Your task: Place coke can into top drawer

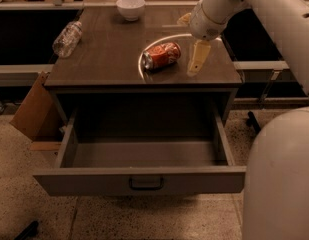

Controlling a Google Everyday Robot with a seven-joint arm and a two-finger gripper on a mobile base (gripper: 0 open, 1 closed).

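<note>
"White shell down the right side, what is that?"

"The robot's rounded white body (279,184). Its thick white arm (264,9) reaches in from the upper right over the grey-brown wooden cabinet (109,59)."

"And under the cabinet's top?"

"The top drawer (94,176), wide and grey-brown with a flat front panel, stands pulled well out toward the camera, so its floor shows."

"Anything beside it?"

"A brown cardboard box (36,106) leans by the cabinet's left side, on the speckled floor (24,204)."

"What lies on top?"

"A clear plastic bottle (67,38) lies on its side at the left edge. A round white bowl (130,7) stands upright at the back, near the middle. The coke can (161,55), red-orange with white lettering, lies on its side right of the middle. Its silver end is turned left and toward the front, and a bright curved ring of light (150,45) arcs around it on the wood. So the can is on the cabinet top, not in the drawer."

"And the gripper?"

"The two-finger gripper (190,44) hangs at the arm's end just right of the can, apart from it. One cream finger (199,58) points down at the wood and the other peeks out behind the wrist. They stand wide apart and hold nothing."

"Smallest thing?"

"The small dark metal handle (146,184) at the middle of the drawer front."
</note>
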